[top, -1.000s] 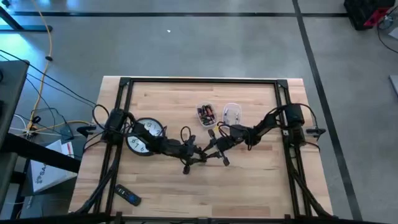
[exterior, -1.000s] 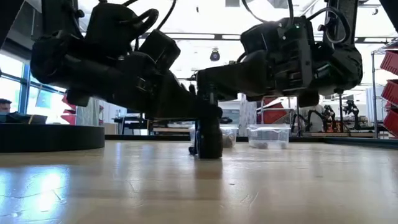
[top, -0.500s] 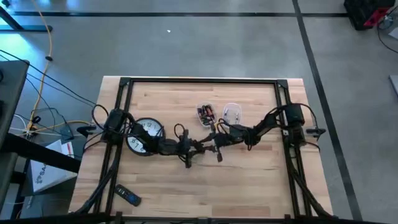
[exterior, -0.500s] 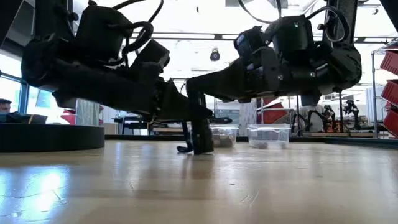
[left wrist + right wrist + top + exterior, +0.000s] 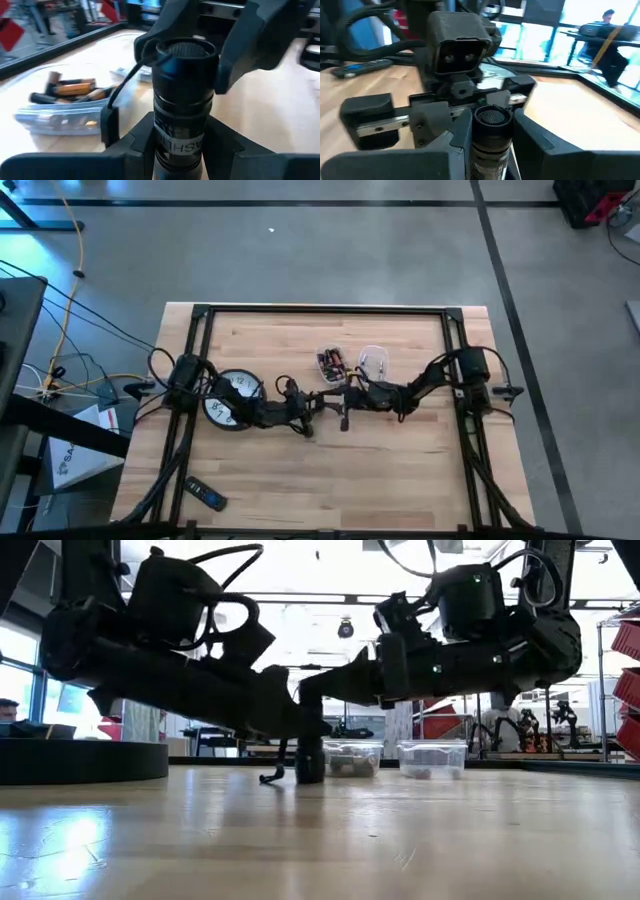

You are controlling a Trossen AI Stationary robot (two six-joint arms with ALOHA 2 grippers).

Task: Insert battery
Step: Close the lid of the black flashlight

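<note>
A black flashlight point(image 5: 310, 755) stands upright at the middle of the table, its ribbed cap point(image 5: 185, 50) on top. A thin lanyard point(image 5: 120, 92) hangs from the cap. My left gripper point(image 5: 318, 406) comes from the left and is shut on the barrel. My right gripper point(image 5: 347, 396) comes from the right and is shut on the cap higher up. Loose batteries point(image 5: 65, 92) lie in a clear tub point(image 5: 332, 364) just beyond. My left gripper pinches the flashlight's barrel point(image 5: 180, 145) between its two fingers, below the ribbed rings. The fingers slant down from the table's left and lie across the barrel. The flashlight stays upright, its lower end point(image 5: 310, 780) down at the table top. My right gripper pinches the cap itself, one finger point(image 5: 452, 142) on each side. It slants down from the table's right, across the flashlight and above the left gripper's hold.
A second clear tub point(image 5: 372, 362) stands beside the battery tub. A round wall clock point(image 5: 232, 398) lies face up under the left arm. A dark remote point(image 5: 205, 495) lies near the front left corner. Bare wood spreads toward the near edge.
Both grippers have carried the upright flashlight toward the table's far edge, closer to the battery tub. Neither has let go, and the flashlight has stayed upright.
</note>
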